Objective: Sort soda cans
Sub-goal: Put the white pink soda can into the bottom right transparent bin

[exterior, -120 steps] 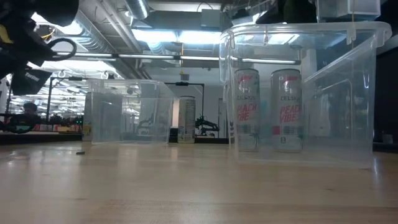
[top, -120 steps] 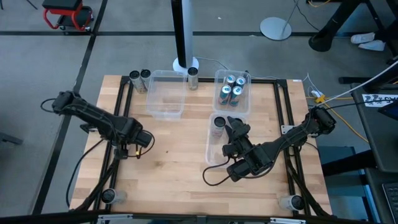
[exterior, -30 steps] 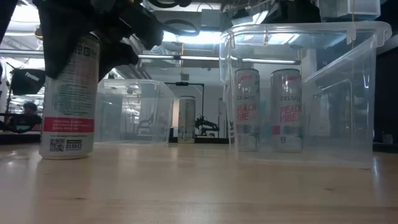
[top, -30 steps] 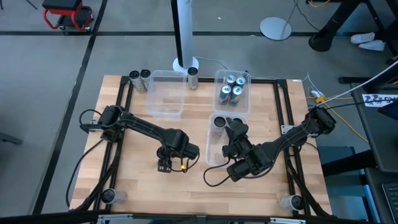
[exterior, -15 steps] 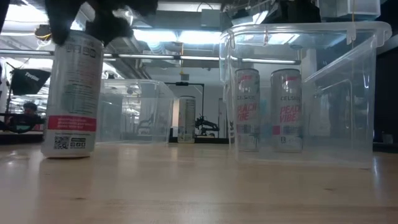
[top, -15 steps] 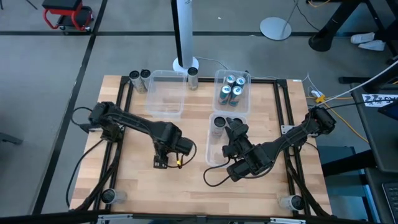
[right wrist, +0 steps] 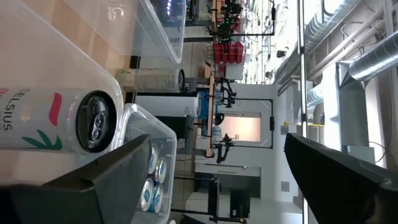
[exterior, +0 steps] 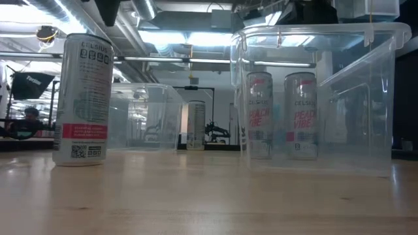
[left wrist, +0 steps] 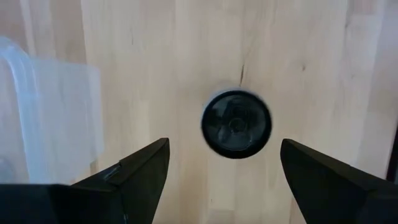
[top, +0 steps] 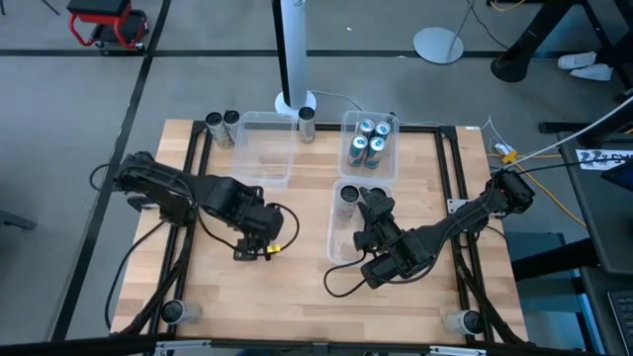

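A silver soda can (exterior: pixel 83 98) with a pink band stands upright on its base on the bare wood at the table's near left. My left gripper (top: pixel 249 253) hangs open straight above it, pointing down. In the left wrist view the can's dark top (left wrist: pixel 236 123) shows far below, between the fingers of my left gripper (left wrist: pixel 224 144). The gripper hides this can in the high view. My right gripper (top: pixel 372 204) waits open and level over the near clear bin (top: pixel 336 242). That bin holds two white cans (exterior: pixel 259 114) (exterior: pixel 300 114), both upright.
The far right bin (top: pixel 348 168) holds several blue-topped cans (top: pixel 368 143). A clear bin (top: pixel 265 148) stands at the far middle. Two dark cans (top: pixel 222 123) and one more can (top: pixel 307 121) stand along the far edge. Bare wood lies at the near middle.
My left gripper has risen straight off the silver can and tipped to point down; its fingers stay as wide as before. The can, which leaned a little under the gripper, now stands upright on the table.
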